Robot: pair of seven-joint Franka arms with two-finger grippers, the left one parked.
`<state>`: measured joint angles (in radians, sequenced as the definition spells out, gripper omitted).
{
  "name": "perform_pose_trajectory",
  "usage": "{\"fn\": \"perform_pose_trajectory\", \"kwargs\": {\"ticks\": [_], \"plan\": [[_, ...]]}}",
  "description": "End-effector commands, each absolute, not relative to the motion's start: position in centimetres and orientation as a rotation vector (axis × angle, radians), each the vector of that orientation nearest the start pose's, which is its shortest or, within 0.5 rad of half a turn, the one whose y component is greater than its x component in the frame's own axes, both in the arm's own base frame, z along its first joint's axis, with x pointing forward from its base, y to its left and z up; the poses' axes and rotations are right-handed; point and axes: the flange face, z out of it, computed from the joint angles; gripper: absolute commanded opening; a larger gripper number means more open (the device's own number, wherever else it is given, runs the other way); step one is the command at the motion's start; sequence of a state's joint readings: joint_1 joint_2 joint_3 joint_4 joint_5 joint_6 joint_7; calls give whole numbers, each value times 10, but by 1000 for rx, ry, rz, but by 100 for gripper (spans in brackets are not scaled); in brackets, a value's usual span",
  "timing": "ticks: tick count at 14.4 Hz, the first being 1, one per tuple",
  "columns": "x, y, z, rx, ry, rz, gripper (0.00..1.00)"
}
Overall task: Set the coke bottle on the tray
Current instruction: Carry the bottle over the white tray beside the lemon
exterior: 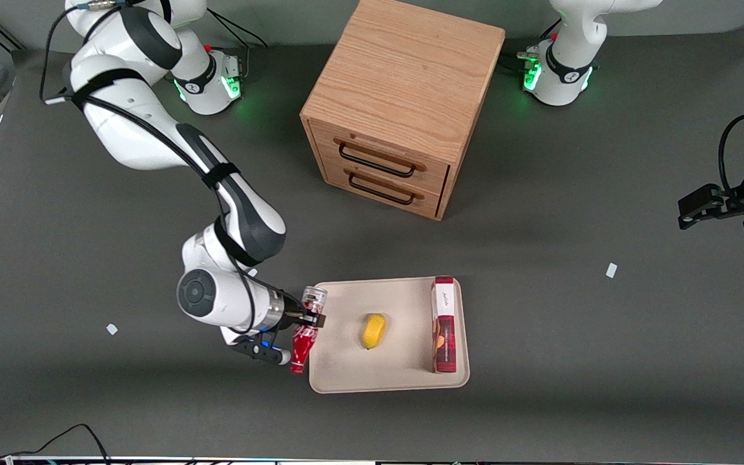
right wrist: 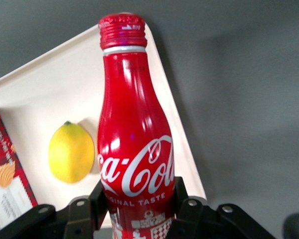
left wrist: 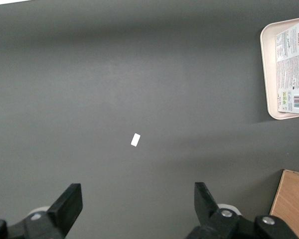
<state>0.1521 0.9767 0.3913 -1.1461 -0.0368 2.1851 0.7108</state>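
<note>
The coke bottle (exterior: 304,336), slim and red with white script, hangs in my right gripper (exterior: 307,318) above the edge of the tray that faces the working arm. Its silvery wide end points away from the front camera and its red cap toward it. In the right wrist view the bottle (right wrist: 134,144) fills the middle, with both black fingers (right wrist: 102,196) pressed on its lower body. The cream tray (exterior: 346,371) lies under and beside it and also shows in the right wrist view (right wrist: 45,84).
On the tray lie a yellow lemon (exterior: 374,330) and a red snack box (exterior: 444,325). A wooden drawer cabinet (exterior: 404,103) stands farther from the front camera. Small white scraps (exterior: 611,270) lie on the grey table (exterior: 572,361).
</note>
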Motion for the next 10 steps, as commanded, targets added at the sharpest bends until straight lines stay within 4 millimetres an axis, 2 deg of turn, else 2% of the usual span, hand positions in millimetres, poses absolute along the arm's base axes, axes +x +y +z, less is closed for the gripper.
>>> {"fn": "perform_pose_trajectory", "kwargs": {"ticks": [1,3,6,7,9,10], "plan": [[718,323,228,-2759,536,47,0],[718,326,209,-2746,543,29,0],[714,335,196,-2756,542,9,0],[713,335,191,-2756,559,8,3],[713,335,189,-2764,554,5,18],[713,335,189,-2765,553,4,61]]}}
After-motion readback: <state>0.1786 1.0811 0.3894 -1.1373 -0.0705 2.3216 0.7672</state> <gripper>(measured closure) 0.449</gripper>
